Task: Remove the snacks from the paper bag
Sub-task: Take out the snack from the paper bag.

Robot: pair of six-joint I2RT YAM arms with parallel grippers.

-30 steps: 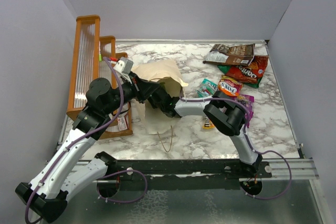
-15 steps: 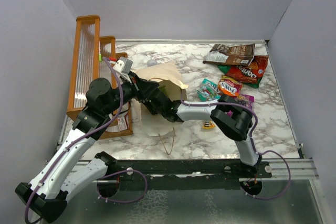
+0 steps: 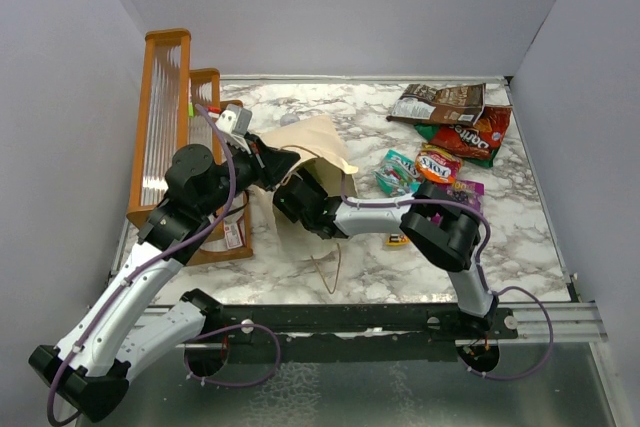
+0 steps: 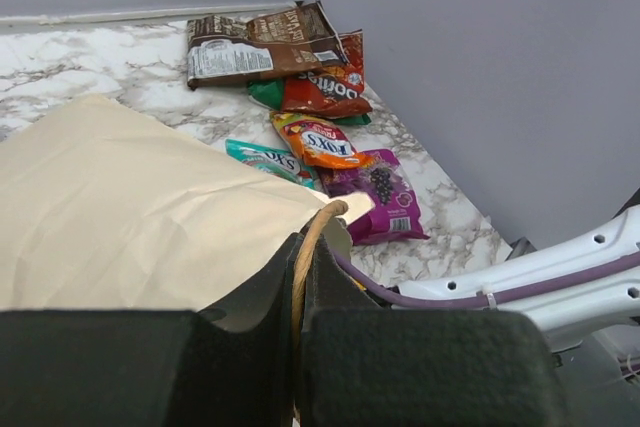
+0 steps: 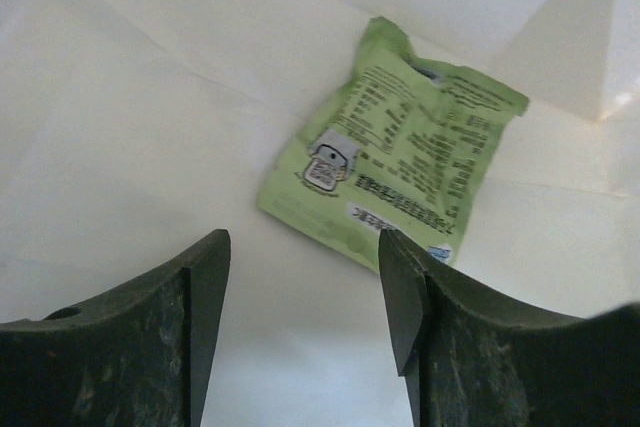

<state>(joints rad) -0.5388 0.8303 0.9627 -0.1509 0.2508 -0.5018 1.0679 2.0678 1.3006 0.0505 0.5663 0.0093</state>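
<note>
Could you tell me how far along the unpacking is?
Done: brown chip bag, Doritos bag and purple pouch, among others, lie on the table. In hand: left gripper pinches the handle of the paper bag; open right gripper reaches inside. Left: a green packet inside.

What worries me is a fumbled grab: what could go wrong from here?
The green packet lies flat against the paper bag, so the open right hand may pinch paper with it. The left hand grips only the thin handle; a tug could tear it or collapse the opening.
</note>
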